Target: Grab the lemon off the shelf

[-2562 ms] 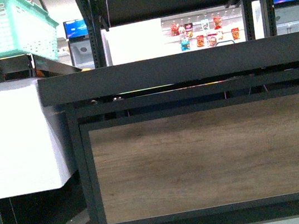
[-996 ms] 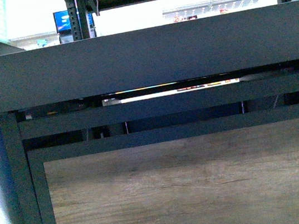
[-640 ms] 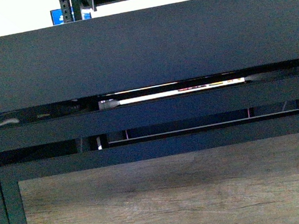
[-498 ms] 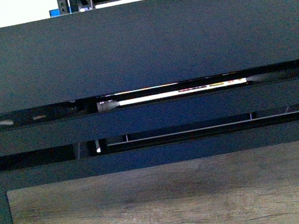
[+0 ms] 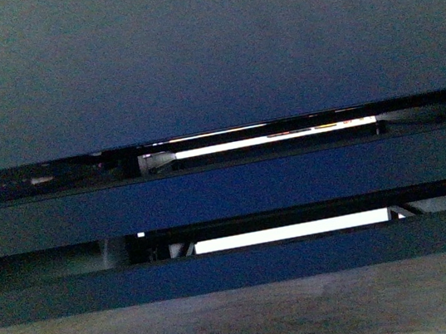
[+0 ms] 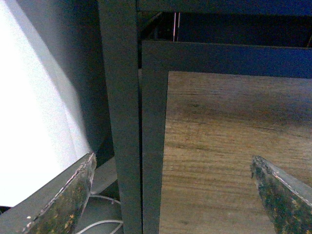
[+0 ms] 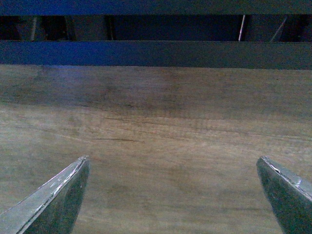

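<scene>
1. Front view was filled by the shelf (image 5: 206, 52): the dark rim face on top, two crossbars beneath, bright slits between them. The tray surface was hidden from this low angle.
2. Wood-grain panel (image 7: 156, 126) lay close ahead of both wrist cameras. In the left wrist view a black post (image 6: 119, 122) stood at its edge, with a white covering (image 6: 29, 122) just beside it.
3. Left gripper (image 6: 172, 157) and right gripper (image 7: 173, 158) both had their jaws spread wide, with nothing between them.
4. Lemon: not seen in any view. It was probably on a tray above the rim.
5. Risk, as judged: both arms sat low and close to the panel. Raising them blind could knock a finger against the rim or the post. With the fruit unseen, a reach could also land on the wrong piece.
</scene>
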